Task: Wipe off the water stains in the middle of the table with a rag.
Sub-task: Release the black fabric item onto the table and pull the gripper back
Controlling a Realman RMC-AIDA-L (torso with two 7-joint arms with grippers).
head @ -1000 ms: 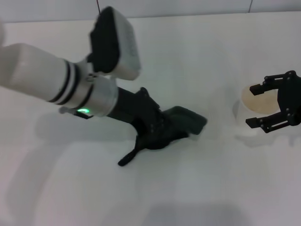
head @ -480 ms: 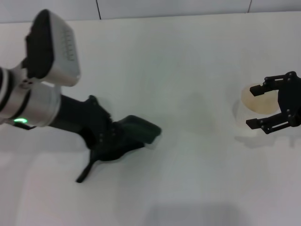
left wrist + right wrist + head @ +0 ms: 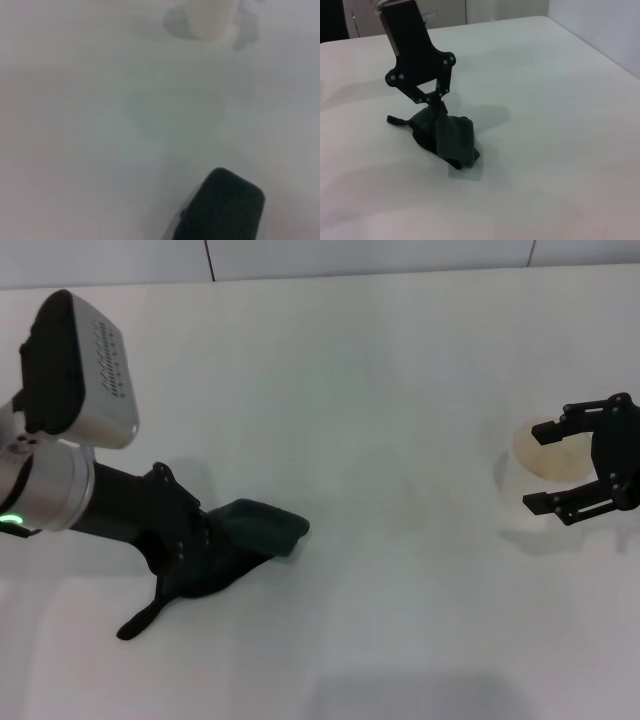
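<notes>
Your left end effector (image 3: 215, 545) sat low over the left part of the plain white matte bench (image 3: 380, 390), its black fingers clamped on the dark green-black soft rag (image 3: 235, 540), which lay pressed against the bench surface. The rag's folded end pointed toward the bench middle, and its thin strap-like tail (image 3: 140, 618) trailed out the opposite way, flat on the bench. From the right wrist camera you could see the same fingers (image 3: 437, 97) pinched together into the top of the bunched cloth (image 3: 447, 140). No orange blotch could be made out on the bench in any view. Your right end effector (image 3: 590, 465) was at the right side, its fingers spread apart on either side of a white paper cup (image 3: 535, 475), whose rim showed between them.
</notes>
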